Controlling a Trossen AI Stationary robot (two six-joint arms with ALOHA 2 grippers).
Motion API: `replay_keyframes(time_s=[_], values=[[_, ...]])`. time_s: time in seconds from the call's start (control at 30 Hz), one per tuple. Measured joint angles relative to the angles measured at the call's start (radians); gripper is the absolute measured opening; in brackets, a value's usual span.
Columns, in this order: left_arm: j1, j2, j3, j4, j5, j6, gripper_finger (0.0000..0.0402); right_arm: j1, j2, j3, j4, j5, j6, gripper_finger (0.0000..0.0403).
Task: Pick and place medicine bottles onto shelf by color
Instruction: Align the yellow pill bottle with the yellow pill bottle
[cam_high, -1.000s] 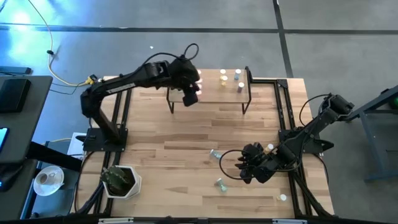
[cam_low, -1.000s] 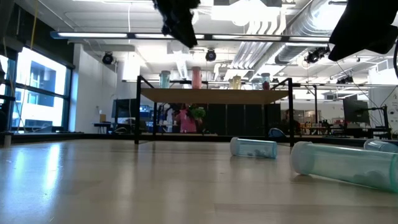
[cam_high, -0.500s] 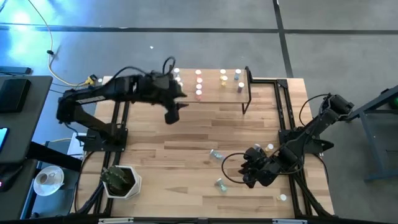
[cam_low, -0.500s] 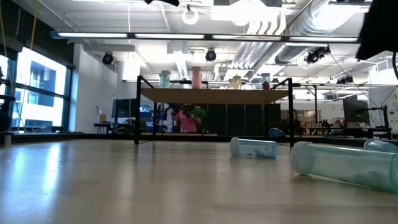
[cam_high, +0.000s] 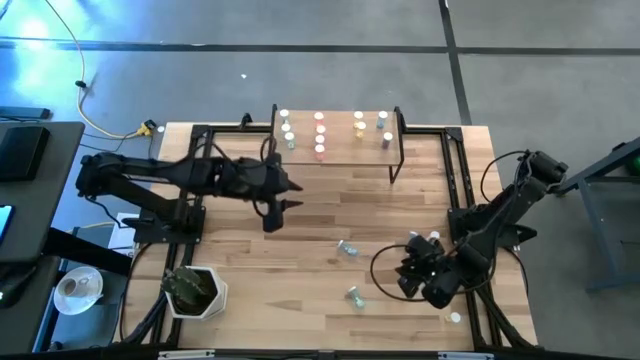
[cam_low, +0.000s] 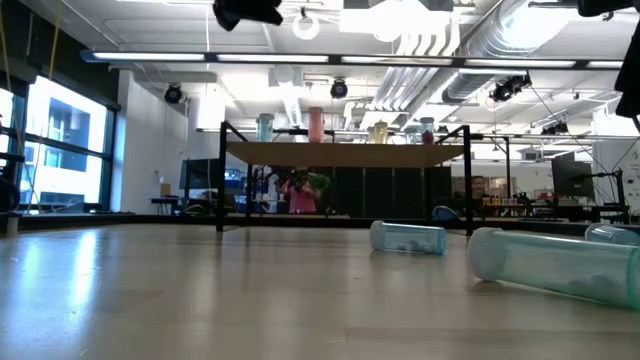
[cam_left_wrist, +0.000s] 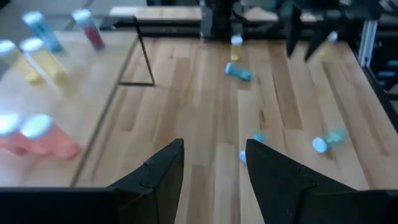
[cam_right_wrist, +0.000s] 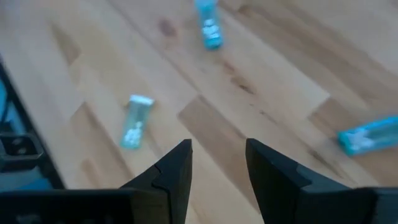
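The shelf stands at the table's far edge. Medicine bottles stand upright on it in rows by colour; in the left wrist view they blur past at the side. More bottles lie on their sides on the tabletop: one teal, one green, and one at the near right. My left gripper hangs open and empty over the table, nearer than the shelf's left end. My right gripper hangs open and empty over the near right, above loose bottles.
A white pot with a plant stands at the table's near left corner. Black frame rails run along both table sides. Bare wood lies between the shelf and the loose bottles. In the low view two teal bottles lie in front of the shelf.
My left gripper has drawn back from above the shelf's left part toward the table's near and left edges, tipping lower. My right gripper has shifted slightly toward the table's right edge and rolled. No bottle has moved.
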Motion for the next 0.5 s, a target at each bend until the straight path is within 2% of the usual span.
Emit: replay_keyframes(time_s=[0.2, 0.5], values=[[-0.01, 0.0, -0.114, 0.094, 0.0, -0.031, 0.0161, 0.009, 0.0, 0.0, -0.137, 0.014, 0.191, 0.0142], [-0.022, 0.0, -0.231, 0.246, 0.035, -0.069, 0.0161, 0.009, 0.0, 0.0, -0.331, -0.041, 0.382, 0.0142]])
